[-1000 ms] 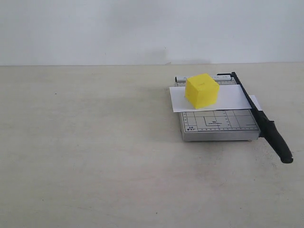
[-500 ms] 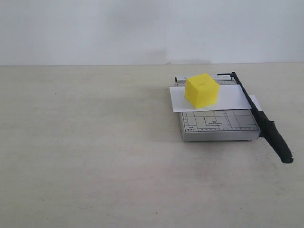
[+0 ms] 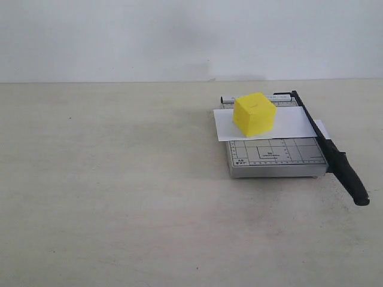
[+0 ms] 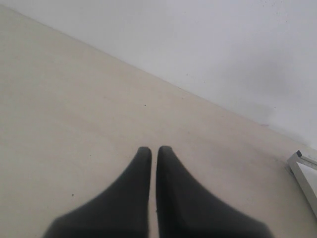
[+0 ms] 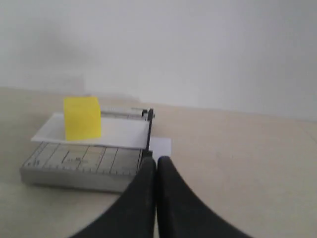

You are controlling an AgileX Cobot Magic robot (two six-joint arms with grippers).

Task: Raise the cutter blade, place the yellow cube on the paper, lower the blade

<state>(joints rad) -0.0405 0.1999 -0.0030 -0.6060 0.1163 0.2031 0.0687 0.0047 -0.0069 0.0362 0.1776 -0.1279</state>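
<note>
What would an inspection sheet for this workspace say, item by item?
Surface: beige tabletop, matte, faintly speckled.
Job's things: yellow cube sits on the white paper, which lies across the grey trimmer board. The cutter blade lies down along the board's right edge and over the paper, its handle jutting past the front.
Clutter: nothing seen.
Grippers: left pincer is shut and empty, over bare table. Right pincer is shut and empty, pointing at the trimmer's blade side. Neither shows in the exterior view.
Cables: nothing seen.
Surroundings: plain white wall behind the table.
</note>
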